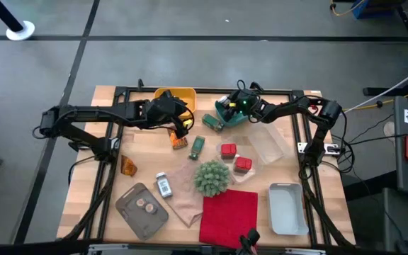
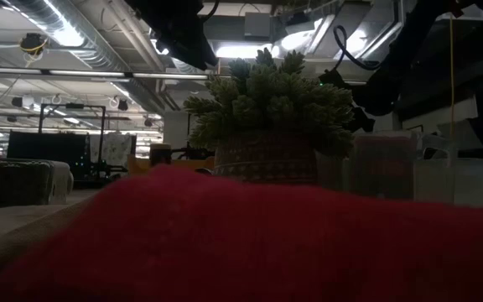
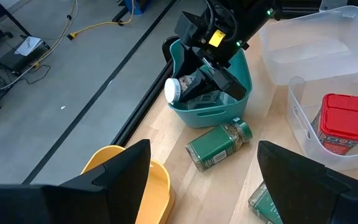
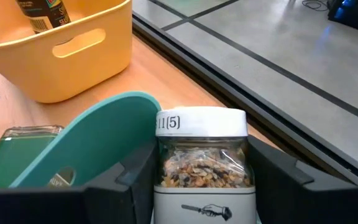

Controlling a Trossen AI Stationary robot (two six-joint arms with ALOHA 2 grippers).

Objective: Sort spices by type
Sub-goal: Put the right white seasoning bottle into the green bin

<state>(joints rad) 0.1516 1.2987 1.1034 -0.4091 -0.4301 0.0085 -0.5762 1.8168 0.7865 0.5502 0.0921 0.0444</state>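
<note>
We note a white-capped jar [image 1: 163, 185] lying near the table's [image 1: 289, 170] front. Farther back, left gripper [image 1: 183, 122] hovers, fingers spread, empty, over the yellow bin [image 1: 174, 94]. Right gripper [image 4: 201, 171] in the teal bin [image 3: 211, 112], fingers apparently pinching a white-capped clear jar [image 4: 202, 163].

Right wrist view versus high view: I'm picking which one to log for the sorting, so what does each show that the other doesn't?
Only the right wrist view shows the white-capped jar close up between the right end effector's fingers, with its brown contents. Only the high view shows the whole layout: the plant ball, red cloth, two red tins, grey tray and the left end effector. Both show the teal bin and yellow bin.
</note>
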